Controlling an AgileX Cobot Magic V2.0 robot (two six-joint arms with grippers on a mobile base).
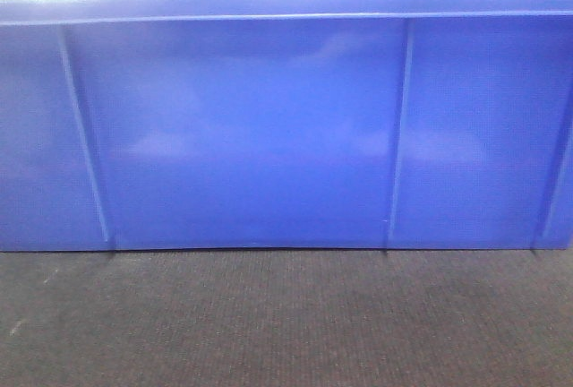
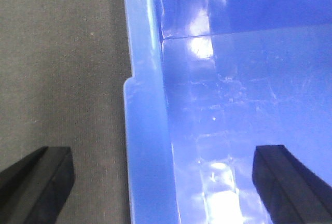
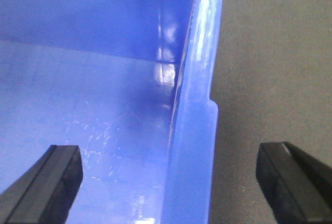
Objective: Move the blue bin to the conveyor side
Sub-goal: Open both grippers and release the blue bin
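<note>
Between each tool's prongs, seemingly: blue bin (image 1: pixel 269 127) wall

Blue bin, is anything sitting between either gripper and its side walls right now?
Nothing visible does. The left gripper and right gripper are both open, each straddling a rim of the blue bin, one finger inside and one outside over the dark belt surface.

Each claw, left (image 2: pixel 158 175) and right (image 3: pixel 176 182), shows two matte black fingers (blocky, square-edged).
</note>
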